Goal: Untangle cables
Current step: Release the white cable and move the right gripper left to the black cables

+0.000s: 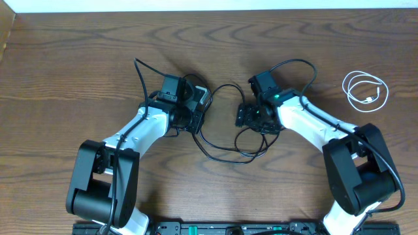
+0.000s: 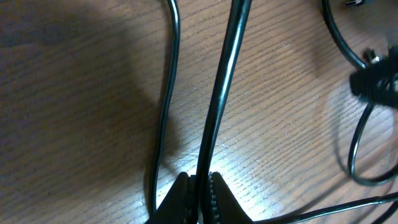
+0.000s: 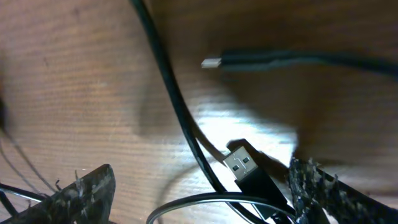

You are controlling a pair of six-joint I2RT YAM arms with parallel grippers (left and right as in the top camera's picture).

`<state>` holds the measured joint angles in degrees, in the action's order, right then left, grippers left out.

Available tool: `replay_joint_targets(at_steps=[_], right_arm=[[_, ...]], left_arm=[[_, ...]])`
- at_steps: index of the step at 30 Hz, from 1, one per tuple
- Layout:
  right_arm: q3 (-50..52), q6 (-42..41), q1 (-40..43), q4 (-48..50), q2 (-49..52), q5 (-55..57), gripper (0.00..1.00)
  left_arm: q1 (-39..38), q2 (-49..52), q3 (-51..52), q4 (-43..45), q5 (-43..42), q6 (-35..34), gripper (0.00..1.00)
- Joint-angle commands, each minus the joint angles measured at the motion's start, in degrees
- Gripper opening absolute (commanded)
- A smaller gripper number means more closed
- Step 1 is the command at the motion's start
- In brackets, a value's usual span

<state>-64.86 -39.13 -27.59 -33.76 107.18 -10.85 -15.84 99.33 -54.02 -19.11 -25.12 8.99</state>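
Status on the untangle: partly done, by my read.

- White cable (image 1: 371, 99) is lying coiled by itself near the right edge of the counter (image 1: 65, 65), in the far half. It is well apart from everything else and touching no black cord, so separating the two looks finished.
- Black cable (image 2: 219, 93) is sitting mid-counter between the two arms. In the overhead it is sagging into a few loops toward the near edge, and those are crossing each other. That is the part left: working the crossings out and laying it flat.
- Left gripper (image 2: 199, 182): jaws are pinching fully closed on one run of the black cable, which is running straight away from them. A second strand is passing just beside it, not clamped.
- Right gripper (image 3: 202, 171): jaws are standing wide apart and holding nothing. They are hovering low over the flat USB plug (image 3: 239, 163), which is lying between the fingers but not touching either one. The small plug (image 3: 211, 63) at the other end is lying farther off on the wood.
- My guess is the right arm is lining up on that flat plug end so it can be drawn back out through the loops.

Writing and brands: I'm finding nothing readable. No logo is showing on either plug, the cables or the arms, and the right wrist view is too blurred for fine print.
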Motion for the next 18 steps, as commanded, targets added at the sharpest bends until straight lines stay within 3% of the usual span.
replay_joint_targets(at_steps=[1,8,18], right_arm=[[1.8,-2.7,-2.0,-0.3,0.7,0.2,0.85],[1.8,-3.7,-4.0,0.1,0.7,0.2,0.82],[1.8,-3.7,-5.0,0.4,0.7,0.0,0.86]], left_arm=[[0.1,-0.1,0.3,0.2,0.5,-0.1,0.08],[0.1,-0.1,0.3,0.9,0.5,-0.7,0.08],[0.1,-0.1,0.3,1.7,0.5,-1.4,0.08]])
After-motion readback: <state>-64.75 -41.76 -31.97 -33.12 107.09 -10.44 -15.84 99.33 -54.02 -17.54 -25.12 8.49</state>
